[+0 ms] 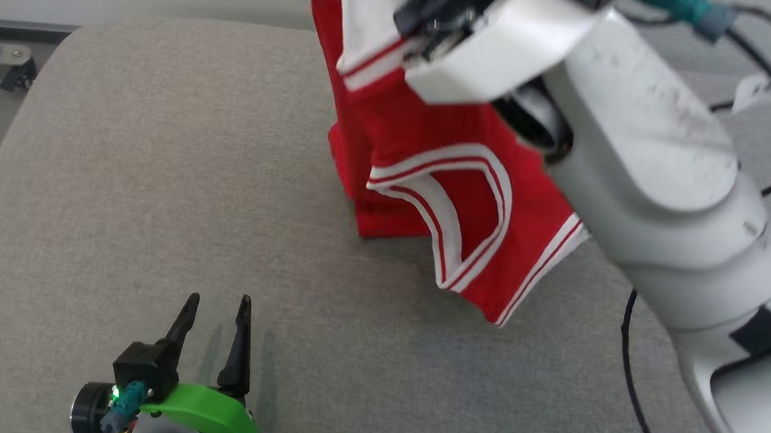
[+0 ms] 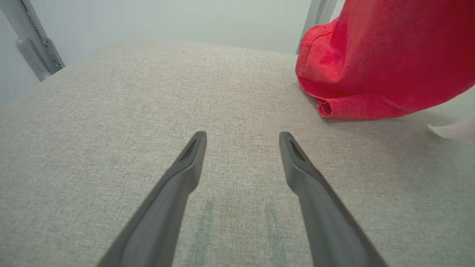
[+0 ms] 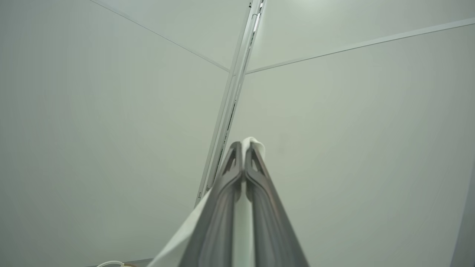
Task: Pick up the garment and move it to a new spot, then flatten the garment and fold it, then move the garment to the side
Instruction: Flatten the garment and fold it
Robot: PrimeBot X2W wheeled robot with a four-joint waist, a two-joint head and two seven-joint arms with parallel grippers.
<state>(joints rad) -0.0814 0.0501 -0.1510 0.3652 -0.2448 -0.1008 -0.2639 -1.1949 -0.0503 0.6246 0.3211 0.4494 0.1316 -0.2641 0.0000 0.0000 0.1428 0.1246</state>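
My right pincer is up high, clamped tight on a white edge of the red garment. The garment hangs from it, its white-trimmed openings showing and its lower hem reaching the grey cloth-covered bench toward the far right. My left pincer sits low at the near left, spread wide and empty, well apart from the garment.

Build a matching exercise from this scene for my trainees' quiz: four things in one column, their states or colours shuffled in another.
1. left gripper
2. right gripper
3. garment
4. table

A. red with white trim, hanging
B. open and empty
C. grey fabric top
D. shut on a white edge of cloth

Pairs: 1-B, 2-D, 3-A, 4-C
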